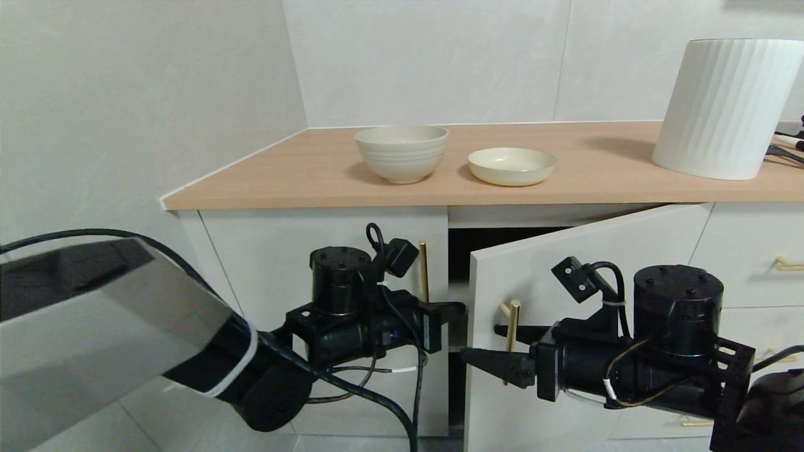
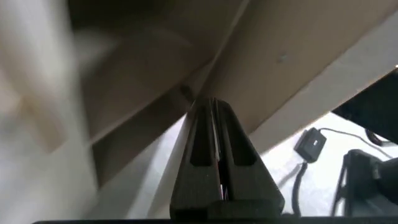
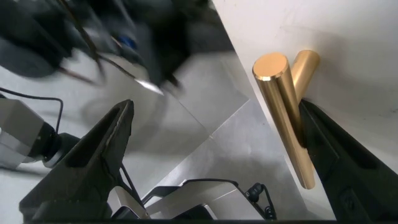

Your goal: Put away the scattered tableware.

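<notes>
On the flat, wood-grain desk (image 1: pixel 301 169) across the upper half of the frame, a cream bowl (image 1: pixel 402 154) with rounded, ribbed sides is seen left of centre. A shallow, smooth cream dish (image 1: pixel 512 166) is placed near it on the right, not touching it. A tall white fluted cylinder (image 1: pixel 728 107) is set at the upper right. Below the desk edge, a matte white cabinet door (image 1: pixel 597 263) is seen ajar, fitted with a round, polished brass bar handle (image 1: pixel 514 323). The right pincer (image 1: pixel 502 346), at lower centre, is held spread, and the handle is taken between its black tapered fingers, close to one of them. The left pincer (image 1: pixel 457 307) is pressed together on nothing, just left of the dark cabinet gap.
</notes>
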Tool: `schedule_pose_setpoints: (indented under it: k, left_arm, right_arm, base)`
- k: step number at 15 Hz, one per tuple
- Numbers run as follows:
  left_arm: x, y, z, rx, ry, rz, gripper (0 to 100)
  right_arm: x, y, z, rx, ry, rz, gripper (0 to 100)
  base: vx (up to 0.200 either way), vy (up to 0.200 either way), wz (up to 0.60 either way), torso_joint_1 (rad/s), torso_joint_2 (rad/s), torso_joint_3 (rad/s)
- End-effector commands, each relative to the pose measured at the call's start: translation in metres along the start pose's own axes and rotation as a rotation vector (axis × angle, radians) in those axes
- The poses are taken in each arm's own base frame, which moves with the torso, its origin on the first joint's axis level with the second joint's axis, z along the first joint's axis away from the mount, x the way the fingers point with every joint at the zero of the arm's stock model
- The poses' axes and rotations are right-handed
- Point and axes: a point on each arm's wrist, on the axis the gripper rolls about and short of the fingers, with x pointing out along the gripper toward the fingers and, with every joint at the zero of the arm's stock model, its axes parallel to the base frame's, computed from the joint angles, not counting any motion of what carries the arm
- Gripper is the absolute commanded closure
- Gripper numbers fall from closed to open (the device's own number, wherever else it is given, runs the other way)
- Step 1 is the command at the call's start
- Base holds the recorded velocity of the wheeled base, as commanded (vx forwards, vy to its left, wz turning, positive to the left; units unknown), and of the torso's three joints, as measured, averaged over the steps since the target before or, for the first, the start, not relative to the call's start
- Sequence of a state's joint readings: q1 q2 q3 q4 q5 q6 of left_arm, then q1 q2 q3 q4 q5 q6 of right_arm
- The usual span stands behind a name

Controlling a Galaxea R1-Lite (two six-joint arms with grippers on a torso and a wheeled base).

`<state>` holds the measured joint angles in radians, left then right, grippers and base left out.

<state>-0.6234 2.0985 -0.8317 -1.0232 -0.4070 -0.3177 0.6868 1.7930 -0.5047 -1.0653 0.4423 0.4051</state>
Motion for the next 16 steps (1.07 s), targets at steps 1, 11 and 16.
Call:
schedule_pose_setpoints:
  k: [1, 11, 16]
  left_arm:
    - [0.025, 0.003, -0.033, 0.002, 0.057, -0.022, 100]
    - [0.034, -0.011, -0.014, 0.055, -0.046, -0.077, 100]
    - [0.041, -0.020, -0.020, 0.063, -0.046, -0.107, 100]
  right_arm:
    - [0.000, -0.001, -0.001, 0.000, 0.002, -0.004, 0]
    - [-0.016, -0.022, -0.003, -0.065, -0.025, -0.158, 0]
    - [-0.035, -0.047, 0.013, -0.072, -0.125, -0.287, 0]
  base:
    - [0.000, 0.000, 0.00, 0.000, 0.00, 0.000]
    - [0.000, 0.000, 0.00, 0.000, 0.00, 0.000]
    - [0.000, 0.000, 0.00, 0.000, 0.00, 0.000]
